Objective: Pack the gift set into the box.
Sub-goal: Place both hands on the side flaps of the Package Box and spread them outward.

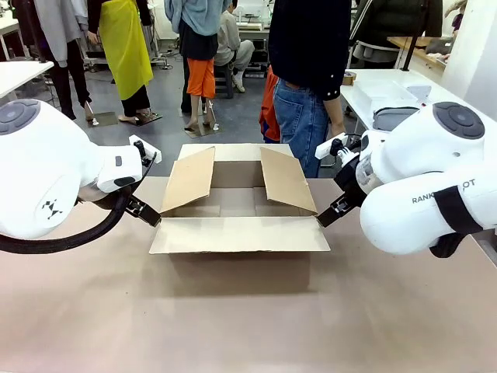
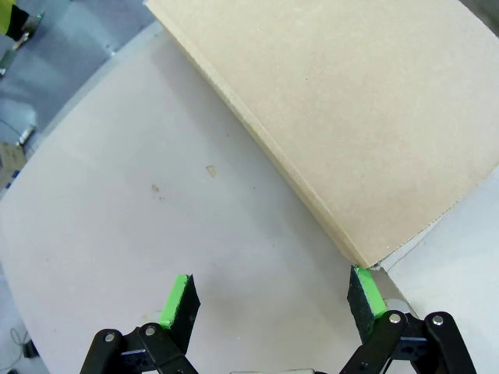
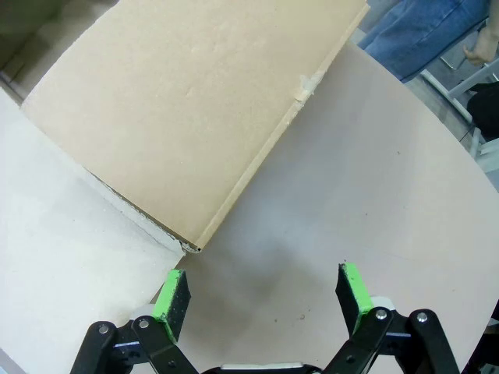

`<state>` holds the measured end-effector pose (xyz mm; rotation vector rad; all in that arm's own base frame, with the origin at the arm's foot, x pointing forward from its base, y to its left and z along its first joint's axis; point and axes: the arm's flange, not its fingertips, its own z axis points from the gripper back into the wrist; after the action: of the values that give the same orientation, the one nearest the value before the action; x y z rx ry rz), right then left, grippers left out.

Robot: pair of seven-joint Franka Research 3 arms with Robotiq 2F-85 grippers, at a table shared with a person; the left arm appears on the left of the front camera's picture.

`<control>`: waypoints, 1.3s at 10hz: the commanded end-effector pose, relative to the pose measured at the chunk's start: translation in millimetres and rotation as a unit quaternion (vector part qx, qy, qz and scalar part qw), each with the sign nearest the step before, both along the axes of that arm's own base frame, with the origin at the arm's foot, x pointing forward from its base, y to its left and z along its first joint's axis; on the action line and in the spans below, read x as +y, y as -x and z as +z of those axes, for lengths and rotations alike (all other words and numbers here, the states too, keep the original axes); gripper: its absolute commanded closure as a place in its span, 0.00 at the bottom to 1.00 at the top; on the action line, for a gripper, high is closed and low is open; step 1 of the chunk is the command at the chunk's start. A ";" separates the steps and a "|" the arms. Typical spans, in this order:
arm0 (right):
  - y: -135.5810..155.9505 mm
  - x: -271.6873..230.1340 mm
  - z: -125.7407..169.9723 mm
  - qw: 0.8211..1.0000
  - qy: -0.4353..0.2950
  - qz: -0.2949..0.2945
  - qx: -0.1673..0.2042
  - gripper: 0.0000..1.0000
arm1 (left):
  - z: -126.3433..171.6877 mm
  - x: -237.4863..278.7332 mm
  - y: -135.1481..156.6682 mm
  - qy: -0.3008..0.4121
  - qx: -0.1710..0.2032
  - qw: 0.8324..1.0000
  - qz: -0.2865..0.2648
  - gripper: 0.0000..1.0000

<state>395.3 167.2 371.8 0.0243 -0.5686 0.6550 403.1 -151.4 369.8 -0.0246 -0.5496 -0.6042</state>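
The box (image 1: 233,203), a large brown cardboard carton, stands open in the middle of the table with its front flap (image 1: 239,235) lying flat toward me and its two side flaps raised. The part of its inside that I see is bare cardboard. The gift set is out of view. My left gripper (image 1: 147,211) hovers open by the box's front left corner, where a flap (image 2: 351,101) lies just beyond the gripper (image 2: 269,300). My right gripper (image 1: 330,214) is open at the front right corner, its fingers (image 3: 265,294) just short of the flap's corner (image 3: 187,101).
A person in a dark top and jeans (image 1: 307,78) stands at the table's far edge right behind the box. A white side table (image 1: 373,89) with a grey item stands at the back right. Bare tabletop (image 1: 248,326) lies in front of the box.
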 end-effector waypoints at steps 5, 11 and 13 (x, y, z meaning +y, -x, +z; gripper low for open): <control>12.9 -11.4 17.2 0.999 0.002 0.008 0.032 0.00 | 8.4 15.7 13.9 0.003 0.012 0.999 -0.031 0.00; 92.4 -135.4 113.6 0.942 -0.275 -0.173 0.085 0.00 | 102.1 134.3 96.4 0.269 0.057 0.957 0.090 0.00; 114.2 -217.2 99.9 0.853 -0.471 -0.202 0.104 0.00 | 86.2 227.4 95.5 0.518 0.072 0.847 0.095 0.00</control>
<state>325.9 -14.3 525.9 0.6453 -0.5402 0.0570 339.6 34.9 512.8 -0.7295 -0.6092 -0.2009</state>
